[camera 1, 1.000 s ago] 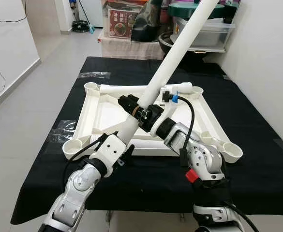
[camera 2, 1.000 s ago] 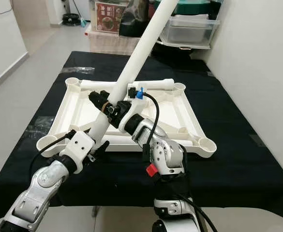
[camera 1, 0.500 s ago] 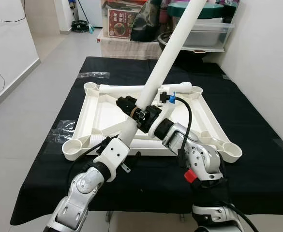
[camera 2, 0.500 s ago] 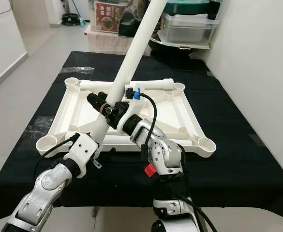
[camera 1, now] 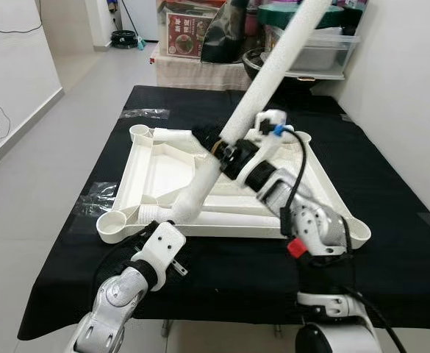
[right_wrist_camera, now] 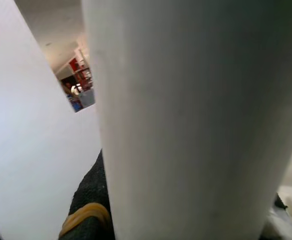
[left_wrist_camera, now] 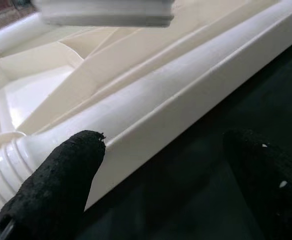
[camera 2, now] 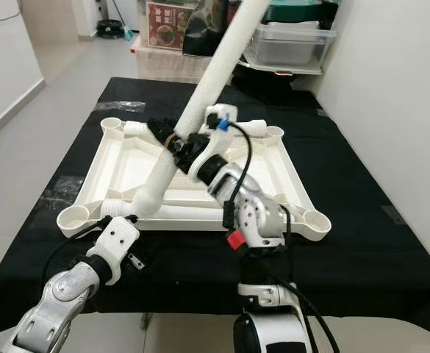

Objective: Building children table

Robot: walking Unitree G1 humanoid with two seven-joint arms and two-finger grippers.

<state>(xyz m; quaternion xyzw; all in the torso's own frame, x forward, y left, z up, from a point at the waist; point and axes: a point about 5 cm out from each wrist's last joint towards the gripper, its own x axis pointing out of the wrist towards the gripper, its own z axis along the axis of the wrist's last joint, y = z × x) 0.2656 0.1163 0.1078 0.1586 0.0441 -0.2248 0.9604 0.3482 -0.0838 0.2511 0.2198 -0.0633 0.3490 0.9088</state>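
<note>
The right tool is clamped around the long white leg tube, which slants up toward 1 o'clock, its foot down near the corner socket at 8 o'clock on the upside-down white tabletop lying on the black-draped desk. The left tool hangs spread and empty just off the tabletop's near edge, one fingertip beside the ribbed end of another tube lying in the tabletop. If it were me, I'd tip the tube closer to upright and square over that socket before twisting, with the left one steadying the foot so the threads don't cross.
</note>
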